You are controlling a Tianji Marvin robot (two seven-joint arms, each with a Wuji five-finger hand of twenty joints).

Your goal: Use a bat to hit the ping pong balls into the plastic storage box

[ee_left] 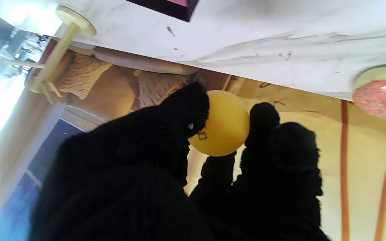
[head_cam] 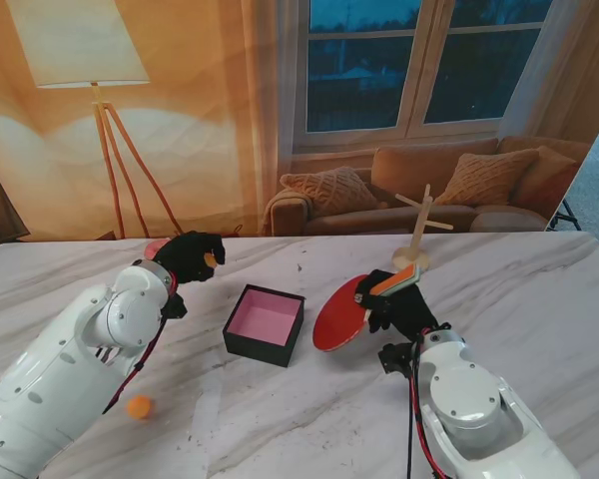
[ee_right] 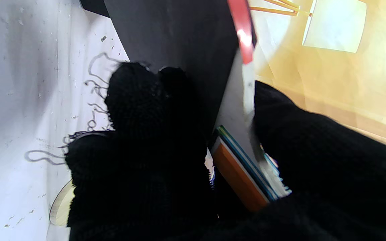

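Note:
My left hand (head_cam: 190, 256), in a black glove, is raised over the far left of the table and is shut on an orange ping pong ball (head_cam: 211, 259). In the left wrist view the ball (ee_left: 223, 124) is pinched between the fingertips. My right hand (head_cam: 399, 304) is shut on the handle of a red bat (head_cam: 339, 317), whose blade tilts toward the box. The bat's dark face (ee_right: 179, 40) shows in the upper middle of the right wrist view. The black storage box (head_cam: 265, 324) with a pink floor sits open between the hands. A second orange ball (head_cam: 139, 406) lies on the table near my left arm.
A wooden peg stand (head_cam: 417, 239) stands on the table beyond my right hand. A pink donut on a pale disc (ee_left: 380, 97) lies by the far table edge near my left hand. The marble table (head_cam: 539, 299) runs wide to the right.

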